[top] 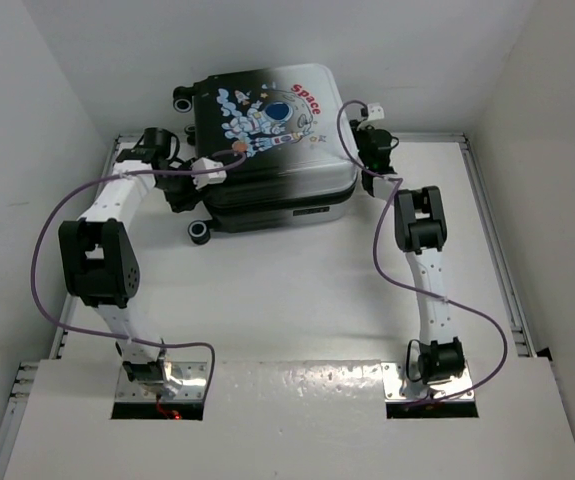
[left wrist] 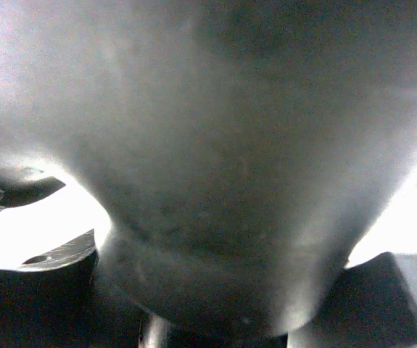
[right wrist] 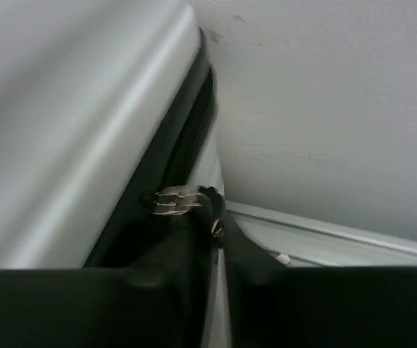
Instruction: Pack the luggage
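The luggage [top: 267, 165] shell fades from black to white and is printed with a blue-and-white cartoon astronaut [top: 282, 115] and red "Space" lettering [top: 307, 97]. Its wheels [top: 199, 231] are black with pale hubs, and its zip pull [right wrist: 178, 201] is silver. Beside it, white arms [top: 117, 200] with black joints carry purple cables [top: 42, 250] over a white table [top: 287, 300].

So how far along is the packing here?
Done: the luggage lies with its lid down. In hand: the right gripper is slightly open at the zip pull by the seam, while the left gripper straddles the shell's left side. Left: running the zip round; how much is already closed cannot be seen.
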`<state>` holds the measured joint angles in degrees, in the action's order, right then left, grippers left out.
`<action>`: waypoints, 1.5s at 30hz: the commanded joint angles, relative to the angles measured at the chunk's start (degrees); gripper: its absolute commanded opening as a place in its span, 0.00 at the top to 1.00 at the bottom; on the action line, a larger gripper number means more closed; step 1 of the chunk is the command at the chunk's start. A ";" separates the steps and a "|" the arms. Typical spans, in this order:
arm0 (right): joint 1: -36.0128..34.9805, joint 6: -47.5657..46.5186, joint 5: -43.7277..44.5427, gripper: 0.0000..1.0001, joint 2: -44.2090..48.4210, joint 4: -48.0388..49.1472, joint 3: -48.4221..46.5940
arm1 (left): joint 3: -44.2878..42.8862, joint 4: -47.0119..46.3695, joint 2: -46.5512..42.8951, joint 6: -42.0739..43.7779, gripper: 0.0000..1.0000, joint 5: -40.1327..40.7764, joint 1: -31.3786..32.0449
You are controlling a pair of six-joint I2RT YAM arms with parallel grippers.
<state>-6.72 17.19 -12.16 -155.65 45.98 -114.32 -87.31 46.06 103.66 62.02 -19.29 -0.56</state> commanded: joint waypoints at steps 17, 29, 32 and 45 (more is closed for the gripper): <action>-0.91 32.38 -15.44 0.43 14.76 -16.70 16.22 | 4.25 -34.63 -19.98 -45.92 0.00 -0.61 -9.90; -11.99 28.78 -19.12 0.43 28.47 -16.81 36.70 | 2.05 -30.43 -24.81 -54.99 0.00 -3.11 -16.23; -16.30 25.36 -20.88 0.42 35.21 -12.35 43.90 | -0.31 -22.00 -24.12 -50.61 0.00 -1.56 -11.60; -10.43 13.76 -2.53 0.45 65.47 -11.87 72.92 | 5.73 -12.58 -26.22 -42.00 0.00 0.21 15.39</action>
<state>-22.87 35.46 -23.79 -95.22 33.74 -42.76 -83.90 32.34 80.62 16.38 -17.58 8.38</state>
